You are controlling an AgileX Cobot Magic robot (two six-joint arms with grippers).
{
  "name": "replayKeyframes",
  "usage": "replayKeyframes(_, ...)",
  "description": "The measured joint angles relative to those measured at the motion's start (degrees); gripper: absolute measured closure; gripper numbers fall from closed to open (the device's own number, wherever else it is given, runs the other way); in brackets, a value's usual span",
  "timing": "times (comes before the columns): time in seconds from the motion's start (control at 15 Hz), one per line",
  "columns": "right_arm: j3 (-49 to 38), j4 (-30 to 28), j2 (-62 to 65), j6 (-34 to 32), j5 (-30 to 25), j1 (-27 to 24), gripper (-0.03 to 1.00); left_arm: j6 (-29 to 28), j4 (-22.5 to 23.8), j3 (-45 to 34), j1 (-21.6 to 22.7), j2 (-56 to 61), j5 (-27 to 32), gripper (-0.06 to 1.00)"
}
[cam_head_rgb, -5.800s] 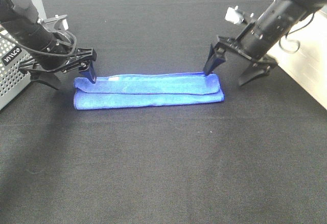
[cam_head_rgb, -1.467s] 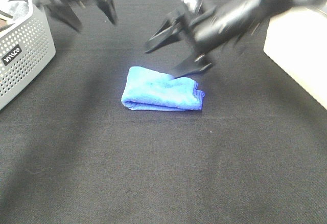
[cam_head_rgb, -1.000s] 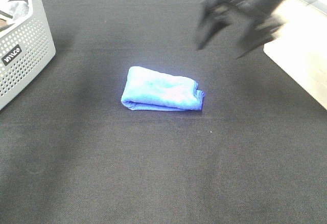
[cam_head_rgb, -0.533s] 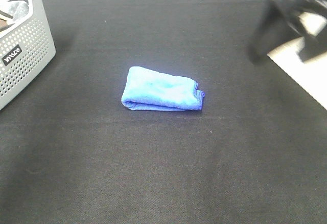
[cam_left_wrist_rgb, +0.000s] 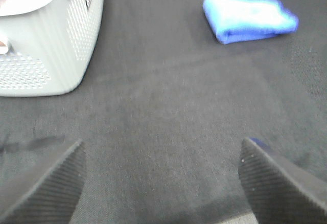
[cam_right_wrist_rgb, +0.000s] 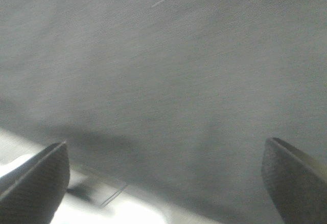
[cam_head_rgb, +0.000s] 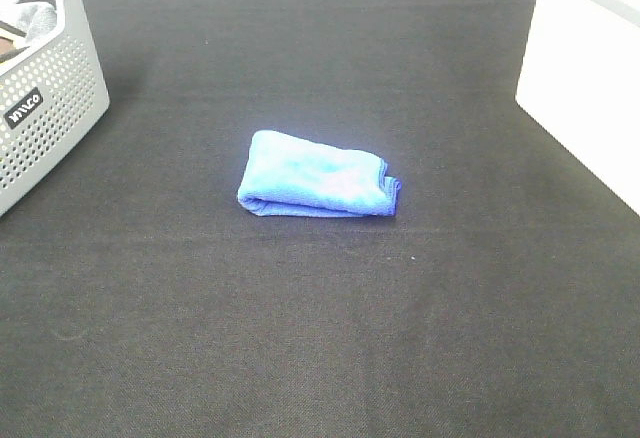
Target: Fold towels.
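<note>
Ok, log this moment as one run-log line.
towel: folded compact, on black mat | left gripper: open, empty | right gripper: open, empty | basket: far left

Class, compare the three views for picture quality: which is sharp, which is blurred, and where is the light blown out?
Exterior high view: sharp on the blue towel, white surface overexposed. Left wrist view: soft, towel top glaring, grey basket washed out. Right wrist view: blurred throughout, black cloth looks hazy grey.

My left gripper (cam_left_wrist_rgb: 163,183): two dark grey fingers (cam_left_wrist_rgb: 43,185) with finely ribbed, diagonally grooved pads; a blue fleck marks one tip. My right gripper (cam_right_wrist_rgb: 163,175): matching dark, ribbed fingers (cam_right_wrist_rgb: 294,175) with rounded tips, slightly blurred.
</note>
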State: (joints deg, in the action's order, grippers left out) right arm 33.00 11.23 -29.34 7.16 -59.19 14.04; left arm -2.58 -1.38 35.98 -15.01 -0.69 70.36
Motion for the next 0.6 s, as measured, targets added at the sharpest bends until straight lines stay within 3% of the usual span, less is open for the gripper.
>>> replayKeyframes(0.27,-2.58,-4.13,15.24,-0.23,0.06,0.00,0.01,7.10,-3.50,-4.70,0.00,-0.63,-1.26,0.17)
replayKeyframes(0.4,-2.81,-4.41,18.33,-0.23,-0.63,0.00,0.01,11.69,-5.96,-5.27,0.00,-0.63,-4.70,0.17)
replayKeyframes(0.6,-3.84,-5.67,18.74,-0.23,-1.43,0.00,0.01,13.87,-8.42,-6.93,0.00,-0.69,-8.37,0.17)
